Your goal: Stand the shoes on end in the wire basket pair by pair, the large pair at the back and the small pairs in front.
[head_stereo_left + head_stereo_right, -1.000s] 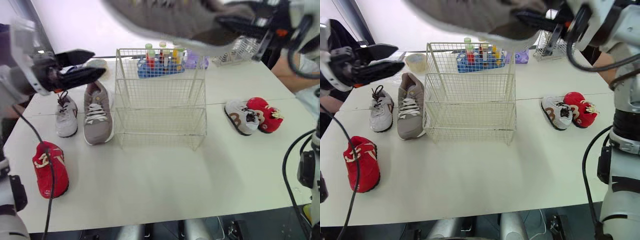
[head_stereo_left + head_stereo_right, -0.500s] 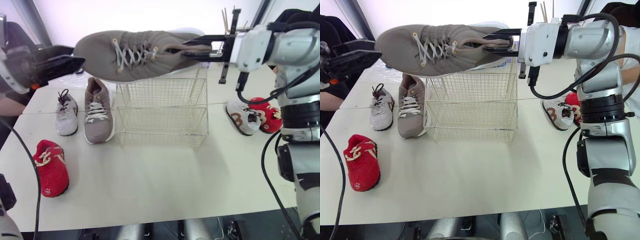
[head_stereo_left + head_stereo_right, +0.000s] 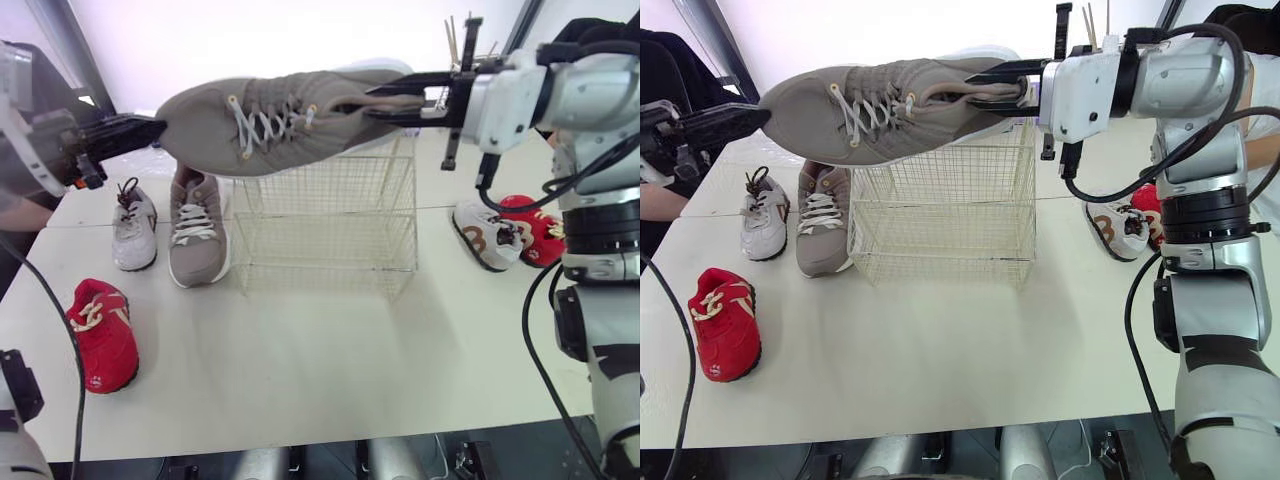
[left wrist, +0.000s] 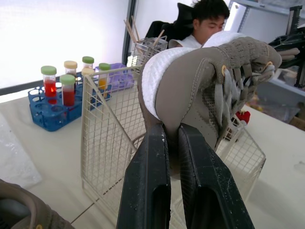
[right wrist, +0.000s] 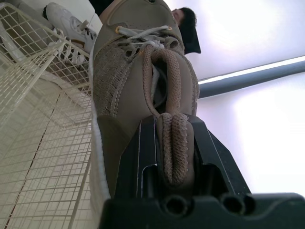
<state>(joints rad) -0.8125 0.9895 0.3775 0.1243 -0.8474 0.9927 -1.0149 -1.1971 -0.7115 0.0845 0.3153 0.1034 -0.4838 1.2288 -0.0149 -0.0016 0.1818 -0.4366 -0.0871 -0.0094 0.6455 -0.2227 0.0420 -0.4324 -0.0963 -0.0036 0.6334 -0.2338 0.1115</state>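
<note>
White tabletop [image 3: 330,370] filled the scene, with the wire basket [image 3: 325,225] standing at its middle. Above the basket's open top the large taupe shoe [image 3: 280,120] hung in the air on its side, lying roughly level, its toe toward 9 o'clock and its heel toward 3 o'clock. The right gripper [image 3: 990,88] had its two fingers pressed on the heel collar, one on each side of the heel, both outside the shoe's opening. The left gripper [image 4: 170,133] came in from 9 o'clock and pinched the toe between its two nearly closed fingers.

At 9 o'clock from the basket, just beside it, the second taupe shoe [image 3: 195,230] lay flat on its sole, and a small white shoe [image 3: 133,230] sat next to it on the far side. A red shoe [image 3: 103,335] lay at 8 o'clock, well apart from the basket. At 3 o'clock a small white-and-brown shoe [image 3: 483,235] and another red shoe [image 3: 530,225] lay touching each other. A blue tube rack [image 4: 52,107] stood on the table at 12 o'clock, behind the basket.
</note>
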